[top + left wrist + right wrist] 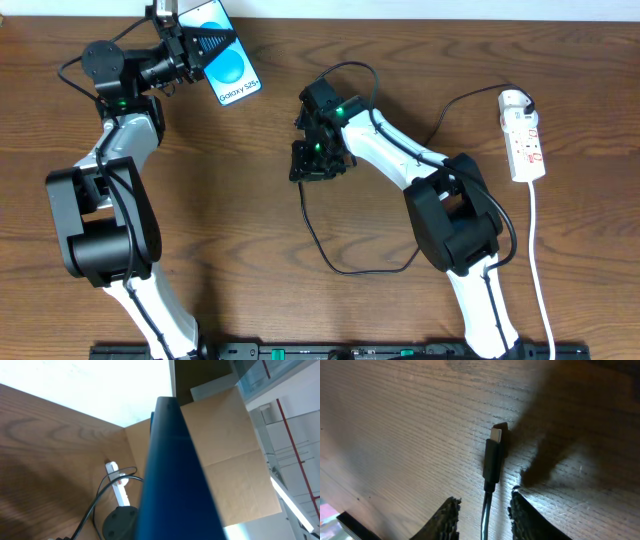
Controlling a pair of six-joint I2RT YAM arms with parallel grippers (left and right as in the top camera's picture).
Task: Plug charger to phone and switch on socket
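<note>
In the overhead view my left gripper (205,47) is shut on the top end of the phone (232,72) and holds it tilted at the far left. The phone has a blue screen and a white "Galaxy S25+" strip. In the left wrist view the phone (172,475) is a dark blue slab that hides the fingers. My right gripper (316,165) points down at mid-table. In the right wrist view it (484,505) is open and straddles the charger's black cable (485,515). The plug tip (495,435) lies on the wood just ahead. The socket (526,135) lies at the far right.
The charger cable (312,232) loops across the wooden table (250,220) towards the front and back to the right arm. A thick white cord (540,270) runs from the socket to the front edge. The socket (118,487) and a cardboard box (235,460) show in the left wrist view.
</note>
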